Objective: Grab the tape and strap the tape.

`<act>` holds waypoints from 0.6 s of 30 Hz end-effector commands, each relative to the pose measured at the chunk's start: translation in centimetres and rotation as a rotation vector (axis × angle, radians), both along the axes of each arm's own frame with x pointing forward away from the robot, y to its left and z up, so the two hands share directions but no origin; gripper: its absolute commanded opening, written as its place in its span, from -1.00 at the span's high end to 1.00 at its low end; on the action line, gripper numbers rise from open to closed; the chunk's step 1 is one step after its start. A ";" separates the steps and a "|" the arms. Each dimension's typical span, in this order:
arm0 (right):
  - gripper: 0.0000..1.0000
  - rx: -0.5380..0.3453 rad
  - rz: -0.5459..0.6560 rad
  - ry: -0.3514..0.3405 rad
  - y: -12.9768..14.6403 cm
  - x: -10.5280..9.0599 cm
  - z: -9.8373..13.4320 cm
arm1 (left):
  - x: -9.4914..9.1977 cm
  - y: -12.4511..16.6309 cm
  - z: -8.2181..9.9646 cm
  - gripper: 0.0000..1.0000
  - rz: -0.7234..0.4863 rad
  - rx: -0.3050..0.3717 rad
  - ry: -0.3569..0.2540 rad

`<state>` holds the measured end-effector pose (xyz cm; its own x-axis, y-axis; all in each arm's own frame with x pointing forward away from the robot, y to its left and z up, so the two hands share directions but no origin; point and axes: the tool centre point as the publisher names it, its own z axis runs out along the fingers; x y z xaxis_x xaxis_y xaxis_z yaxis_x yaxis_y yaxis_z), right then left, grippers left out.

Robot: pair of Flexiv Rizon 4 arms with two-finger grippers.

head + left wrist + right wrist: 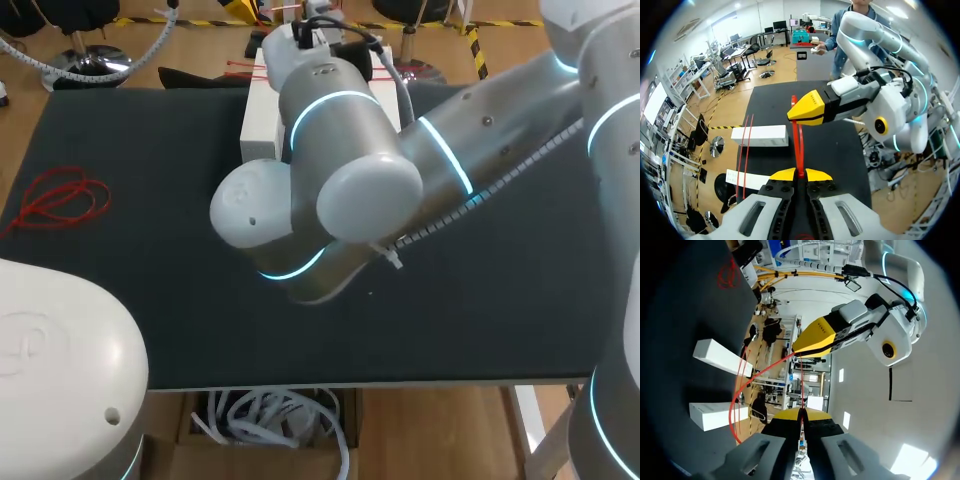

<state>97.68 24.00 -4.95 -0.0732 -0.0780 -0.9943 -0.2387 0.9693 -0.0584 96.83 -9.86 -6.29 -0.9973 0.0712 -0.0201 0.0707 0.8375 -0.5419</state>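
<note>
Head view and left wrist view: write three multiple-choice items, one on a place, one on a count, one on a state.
1. Where does the loose red coil lie in the head view?
A. on the table, at its left
B. at the table's right edge
C. at the table's near middle

2. How many white boxes show in the left wrist view?
A. one
B. two
C. four

3. How is the left gripper?
A. open, empty
B. shut on the red tape
C. open around a cup

Answers:
1 A, the coil lies on the dark mat at the left.
2 B, two lie ahead of the gripper.
3 B, both yellow tips pinch the tape.
</note>
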 end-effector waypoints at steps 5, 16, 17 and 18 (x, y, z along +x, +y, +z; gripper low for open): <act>1.00 -0.008 0.002 0.003 0.6 0.0 0.1 | 0.0 0.0 0.1 1.00 0.000 0.003 0.001; 1.00 -0.016 0.012 0.003 1.4 0.0 -0.2 | 0.0 0.0 0.1 1.00 0.000 0.003 0.001; 1.00 -0.016 0.013 0.003 1.4 0.0 -0.2 | 0.0 0.0 0.1 1.00 0.000 0.003 0.001; 1.00 -0.017 0.014 0.004 1.5 0.0 -0.3 | 0.0 0.0 0.1 1.00 0.000 0.003 0.001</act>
